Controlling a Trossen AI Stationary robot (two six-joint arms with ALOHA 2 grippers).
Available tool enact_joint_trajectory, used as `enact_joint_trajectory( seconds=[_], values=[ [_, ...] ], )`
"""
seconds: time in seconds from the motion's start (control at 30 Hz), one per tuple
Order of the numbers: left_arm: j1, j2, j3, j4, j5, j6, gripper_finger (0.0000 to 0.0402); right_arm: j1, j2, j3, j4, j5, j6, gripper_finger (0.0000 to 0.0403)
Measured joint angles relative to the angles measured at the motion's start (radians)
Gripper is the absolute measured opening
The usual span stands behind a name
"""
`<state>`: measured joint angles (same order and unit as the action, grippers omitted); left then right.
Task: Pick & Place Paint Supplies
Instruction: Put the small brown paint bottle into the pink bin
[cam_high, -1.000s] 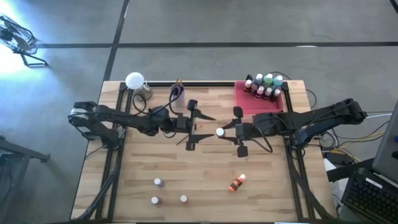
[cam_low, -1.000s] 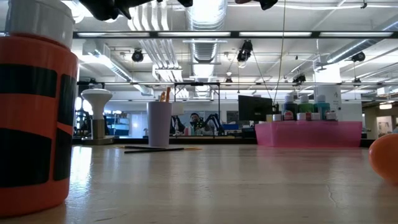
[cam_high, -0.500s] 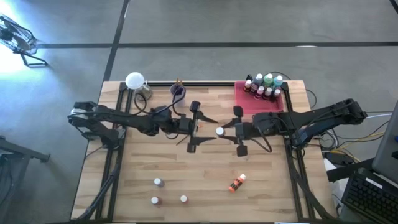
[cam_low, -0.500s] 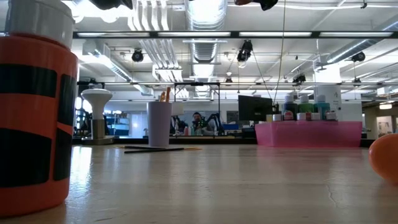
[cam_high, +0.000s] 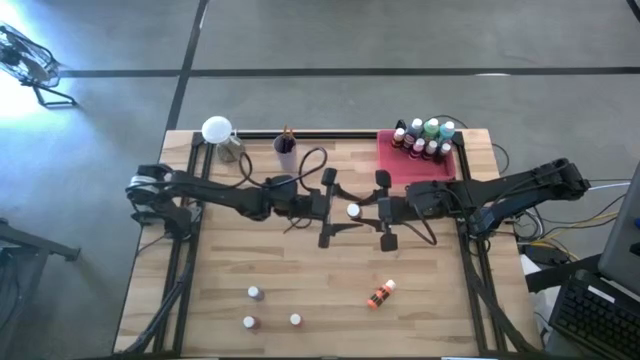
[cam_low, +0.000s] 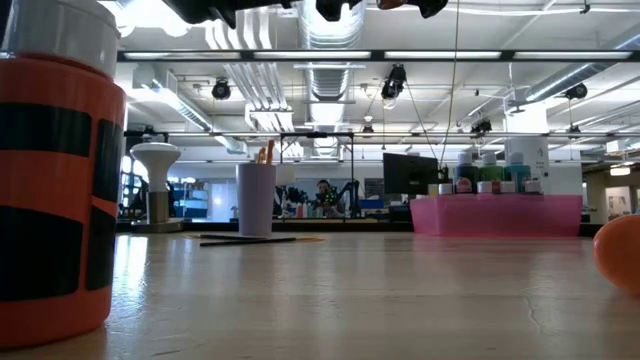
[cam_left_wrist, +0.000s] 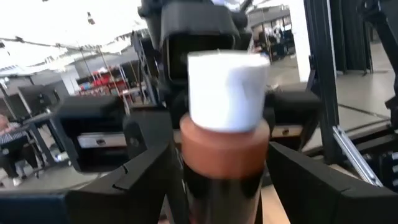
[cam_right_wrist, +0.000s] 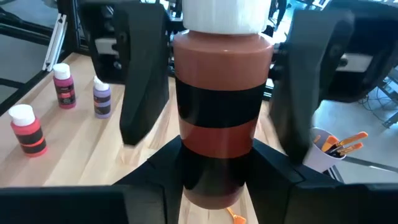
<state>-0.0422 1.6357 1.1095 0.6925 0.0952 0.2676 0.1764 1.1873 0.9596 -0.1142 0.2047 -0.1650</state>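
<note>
Left gripper (cam_high: 338, 212) has advanced toward the brown paint bottle (cam_high: 353, 211) since half a second ago; its fingers are spread wide and now flank the bottle without closing on it. The bottle is held upright above the table, left of the pink tray (cam_high: 398, 166), clamped low between the right gripper's (cam_high: 378, 211) fingers. Judgement: an arm-to-arm handover is being set up. Three bottles and an orange one remain loose, well short of the tray.
</note>
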Motion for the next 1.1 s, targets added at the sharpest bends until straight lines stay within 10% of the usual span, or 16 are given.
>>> enact_joint_trajectory(
  seconds=[1.1],
  values=[
    [0.0,0.009,0.008,0.054,0.0,-0.014,0.017,-0.001,0.0,0.0,0.0,-0.002,-0.017,0.0135]
  ],
)
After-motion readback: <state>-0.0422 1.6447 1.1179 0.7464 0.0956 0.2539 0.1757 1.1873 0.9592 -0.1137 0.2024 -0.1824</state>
